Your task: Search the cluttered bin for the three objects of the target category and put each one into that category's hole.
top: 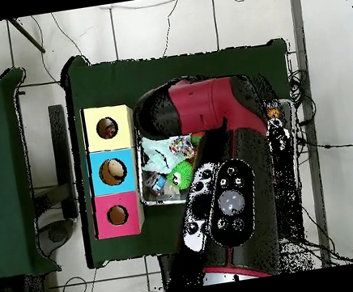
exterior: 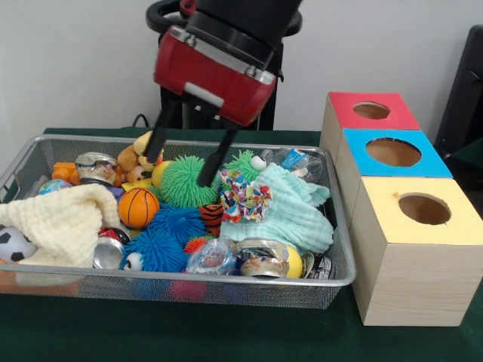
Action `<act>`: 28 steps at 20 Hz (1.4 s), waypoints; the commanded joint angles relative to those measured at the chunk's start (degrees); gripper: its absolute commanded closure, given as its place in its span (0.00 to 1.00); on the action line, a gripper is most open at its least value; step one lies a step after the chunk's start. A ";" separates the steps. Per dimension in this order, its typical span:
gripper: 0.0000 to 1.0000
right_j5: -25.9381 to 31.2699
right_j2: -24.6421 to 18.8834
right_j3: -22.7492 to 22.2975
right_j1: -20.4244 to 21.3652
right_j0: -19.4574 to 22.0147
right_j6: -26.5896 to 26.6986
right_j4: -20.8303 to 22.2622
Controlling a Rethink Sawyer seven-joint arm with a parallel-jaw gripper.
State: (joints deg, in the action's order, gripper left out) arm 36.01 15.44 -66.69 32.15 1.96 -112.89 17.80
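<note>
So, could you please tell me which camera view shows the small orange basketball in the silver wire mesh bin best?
The front view: the small orange basketball lies in plain sight in the silver wire mesh bin, beside the cream knitted cloth. In the overhead view the red and black arm covers most of the bin, and the ball cannot be seen.

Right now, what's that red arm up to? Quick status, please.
Gripper open, empty, jaws spread over the green spiky ball. Wire basket still crammed with toys and cloths. Yellow box's hole clear, nothing in the way.
</note>
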 commanded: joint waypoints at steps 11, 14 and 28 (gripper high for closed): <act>0.00 21.23 -2.90 4.63 -1.49 -2.94 -13.72 -12.31; 0.00 17.32 -2.67 3.38 -2.99 -2.38 -14.71 -13.68; 0.00 3.78 -3.31 -2.51 -8.51 0.91 -12.50 -15.96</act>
State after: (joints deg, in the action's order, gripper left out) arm 44.94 15.45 -62.26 28.35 -0.37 -113.00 3.68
